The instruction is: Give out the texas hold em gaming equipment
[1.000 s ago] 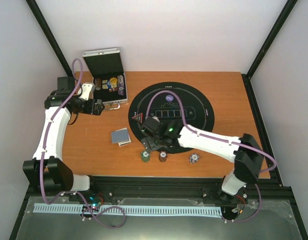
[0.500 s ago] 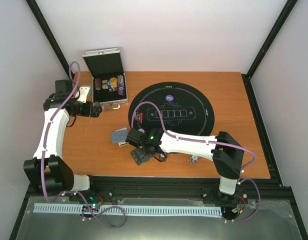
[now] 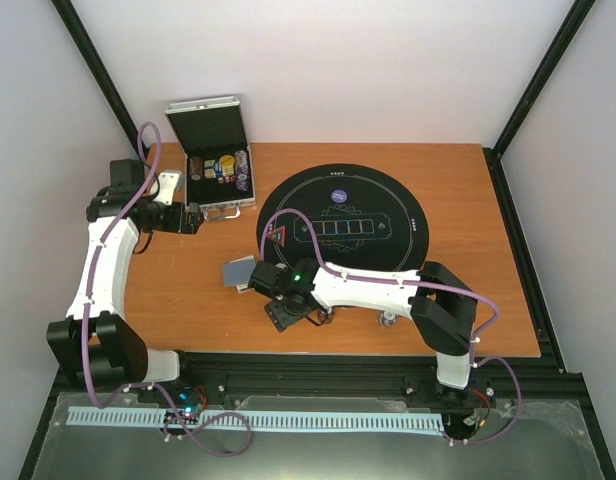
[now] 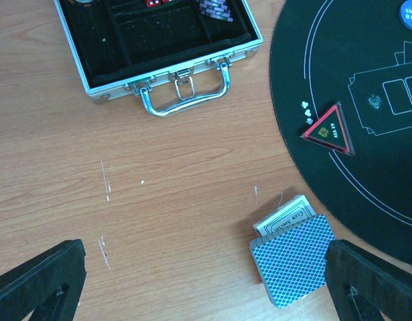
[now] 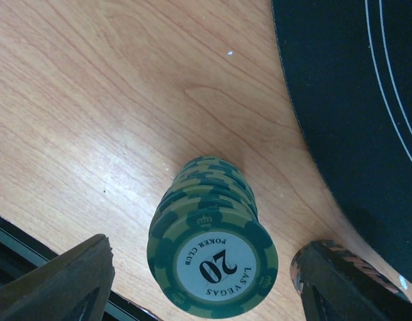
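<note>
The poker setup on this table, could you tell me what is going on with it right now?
The right gripper stands open around a stack of green chips on the table beside the black mat, not yet gripping. The left gripper hangs open above the table, near the open silver case and the card deck.

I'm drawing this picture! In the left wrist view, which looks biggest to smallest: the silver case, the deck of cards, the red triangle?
1. the silver case, even though it is cut off at the top edge
2. the deck of cards
3. the red triangle marker
</note>
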You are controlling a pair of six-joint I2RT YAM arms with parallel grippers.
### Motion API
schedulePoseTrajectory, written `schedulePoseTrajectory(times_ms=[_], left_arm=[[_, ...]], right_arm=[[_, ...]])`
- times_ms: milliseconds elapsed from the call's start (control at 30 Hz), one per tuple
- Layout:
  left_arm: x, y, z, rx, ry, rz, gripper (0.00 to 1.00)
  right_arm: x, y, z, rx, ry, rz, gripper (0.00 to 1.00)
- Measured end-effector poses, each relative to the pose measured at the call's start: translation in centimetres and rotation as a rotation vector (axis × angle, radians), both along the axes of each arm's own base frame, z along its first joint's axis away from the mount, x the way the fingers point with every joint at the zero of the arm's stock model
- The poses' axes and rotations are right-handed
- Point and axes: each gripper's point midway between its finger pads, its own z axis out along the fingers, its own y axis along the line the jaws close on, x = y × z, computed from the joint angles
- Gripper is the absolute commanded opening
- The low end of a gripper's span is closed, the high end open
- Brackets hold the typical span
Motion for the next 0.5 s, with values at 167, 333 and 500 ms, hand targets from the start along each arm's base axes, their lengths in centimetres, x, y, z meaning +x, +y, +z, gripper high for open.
schedulePoseTrajectory(times_ms=[167,333,500], left_arm=[[0.11,0.05,0.29,0.003,-0.014,0.001,1.00],[0.10,0.05,0.34,0.003,-0.016,0.001,1.00],[0.06,0.03,0.47,0.003,-0.020,0.001,1.00]], right_arm=[[0.02,0.02,-0.49,-0.009,0.003,0.000,0.68],[0.07,0.16,-0.82,-0.016,0.005,0.004,0.60],[0.21,0.50,-0.61,-0.010,0.001,0.007,0.51]])
